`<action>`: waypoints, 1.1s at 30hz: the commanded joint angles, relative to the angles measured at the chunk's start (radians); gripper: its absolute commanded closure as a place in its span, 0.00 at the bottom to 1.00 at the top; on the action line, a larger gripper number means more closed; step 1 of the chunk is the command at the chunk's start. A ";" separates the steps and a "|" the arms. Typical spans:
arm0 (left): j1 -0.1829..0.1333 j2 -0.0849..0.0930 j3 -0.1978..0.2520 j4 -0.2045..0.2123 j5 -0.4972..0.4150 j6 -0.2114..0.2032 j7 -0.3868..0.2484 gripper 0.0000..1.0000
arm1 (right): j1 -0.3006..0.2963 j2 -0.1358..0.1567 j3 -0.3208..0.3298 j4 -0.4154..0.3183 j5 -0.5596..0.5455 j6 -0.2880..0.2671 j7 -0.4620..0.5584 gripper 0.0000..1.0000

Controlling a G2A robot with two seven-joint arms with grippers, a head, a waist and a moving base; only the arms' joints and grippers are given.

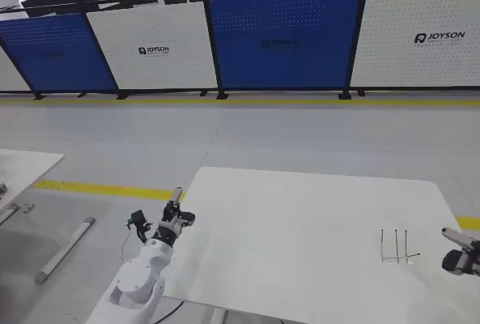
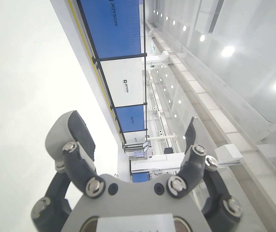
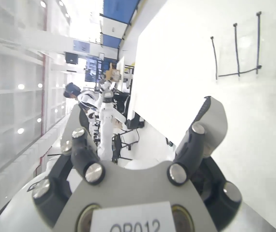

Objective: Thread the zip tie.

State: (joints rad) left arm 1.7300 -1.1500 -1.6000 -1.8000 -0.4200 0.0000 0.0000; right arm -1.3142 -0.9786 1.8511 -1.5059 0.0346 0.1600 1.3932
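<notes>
Several thin black zip ties (image 1: 395,245) lie on the white table (image 1: 304,235) near its right side, three side by side and one laid across their ends. The right wrist view shows the zip ties (image 3: 235,51) flat on the table (image 3: 188,61), well beyond my right gripper (image 3: 140,114), which is open and holds nothing. In the top view my right gripper (image 1: 452,236) is at the table's right edge, just right of the ties. My left gripper (image 2: 135,131) is open and holds nothing; it sits at the table's left edge (image 1: 175,202), far from the ties.
A second table (image 1: 13,174) stands at the far left with small parts on it. A grey bar (image 1: 64,249) lies on the floor beside it. Blue and white pegboard panels (image 1: 280,44) line the back, behind a yellow floor line (image 1: 102,189).
</notes>
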 commanded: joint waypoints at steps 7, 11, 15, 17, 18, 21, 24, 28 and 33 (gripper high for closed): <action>0.000 0.000 0.000 0.000 0.000 0.000 0.000 0.00 | 0.032 0.006 -0.042 0.026 -0.037 0.019 -0.003 0.00; 0.000 0.000 0.000 0.000 0.000 0.000 0.000 0.00 | 0.032 0.006 -0.042 0.026 -0.037 0.019 -0.003 0.00; 0.000 0.000 0.000 0.000 0.000 0.000 0.000 0.00 | 0.032 0.006 -0.042 0.026 -0.037 0.019 -0.003 0.00; 0.000 0.000 0.000 0.000 0.000 0.000 0.000 0.00 | 0.034 0.006 -0.050 0.012 -0.029 0.007 -0.003 0.00; 0.000 0.000 0.000 0.000 0.000 0.000 0.000 0.00 | 0.034 0.006 -0.066 -0.002 -0.014 -0.016 -0.003 0.00; 0.000 0.000 0.000 0.000 0.000 0.000 0.000 0.00 | 0.068 0.026 -0.136 0.042 0.079 -0.070 -0.003 0.00; 0.000 0.000 0.000 0.000 0.000 0.000 0.000 0.00 | 0.123 0.060 -0.222 0.076 0.116 -0.112 -0.003 0.00; 0.000 0.000 0.000 0.000 0.000 0.000 0.000 0.00 | 0.189 0.104 -0.335 0.105 0.109 -0.136 -0.003 0.00; 0.000 0.000 0.000 0.000 0.000 0.000 0.000 0.00 | 0.297 0.137 -0.485 0.184 0.004 -0.079 -0.003 0.00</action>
State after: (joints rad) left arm 1.7300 -1.1500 -1.6000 -1.8000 -0.4200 0.0000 0.0000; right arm -1.0325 -0.8436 1.3853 -1.3347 0.0389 0.0770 1.3900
